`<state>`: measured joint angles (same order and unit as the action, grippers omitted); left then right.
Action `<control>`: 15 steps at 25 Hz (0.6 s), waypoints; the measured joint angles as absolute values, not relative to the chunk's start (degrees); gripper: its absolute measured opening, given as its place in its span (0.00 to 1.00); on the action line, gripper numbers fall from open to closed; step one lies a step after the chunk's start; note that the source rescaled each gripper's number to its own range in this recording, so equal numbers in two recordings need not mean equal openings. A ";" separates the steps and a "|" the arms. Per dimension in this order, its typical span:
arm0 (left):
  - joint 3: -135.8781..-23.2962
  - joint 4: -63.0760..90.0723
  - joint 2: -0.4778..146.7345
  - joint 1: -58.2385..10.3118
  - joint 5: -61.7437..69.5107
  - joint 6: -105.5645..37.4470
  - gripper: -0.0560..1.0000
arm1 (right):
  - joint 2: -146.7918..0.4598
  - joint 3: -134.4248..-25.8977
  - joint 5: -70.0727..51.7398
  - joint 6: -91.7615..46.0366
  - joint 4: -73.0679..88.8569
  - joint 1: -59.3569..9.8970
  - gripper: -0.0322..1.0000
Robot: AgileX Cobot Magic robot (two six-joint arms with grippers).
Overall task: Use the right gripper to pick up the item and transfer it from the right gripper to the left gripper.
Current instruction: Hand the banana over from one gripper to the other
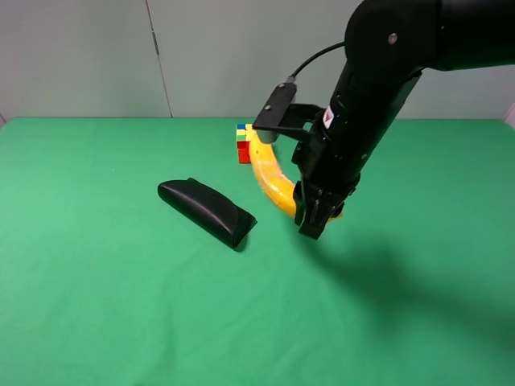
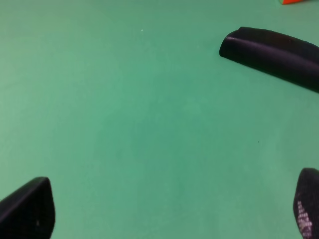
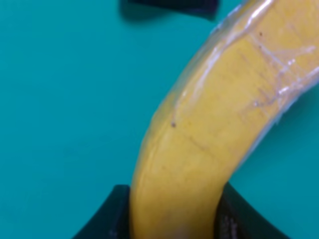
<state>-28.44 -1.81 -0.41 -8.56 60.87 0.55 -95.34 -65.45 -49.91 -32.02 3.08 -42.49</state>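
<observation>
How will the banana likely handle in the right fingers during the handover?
The banana looks stiff, a solid curve. Its glossy, film-like surface may slip between the fingers. Gripped near one end by the right gripper, it could swing.

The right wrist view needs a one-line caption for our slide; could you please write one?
Right gripper shut on the curved yellow banana, clamped from both sides, green table surface behind.

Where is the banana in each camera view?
Exterior high: banana near the centre, its near end in the right gripper.
Left wrist: not in it.
Right wrist: banana fills the middle, between the black fingers.
Shared landmark: black case, in the exterior high and left wrist views.
</observation>
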 joint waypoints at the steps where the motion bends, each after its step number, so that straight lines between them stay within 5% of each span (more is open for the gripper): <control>1: -28.44 -1.81 -0.41 -8.56 60.87 0.55 0.93 | -95.34 -65.45 -49.91 -32.42 2.99 -43.43 0.04; 15: -28.44 -1.81 -0.41 -8.56 60.87 0.55 0.93 | -95.34 -65.45 -50.02 -34.42 3.45 -50.11 0.04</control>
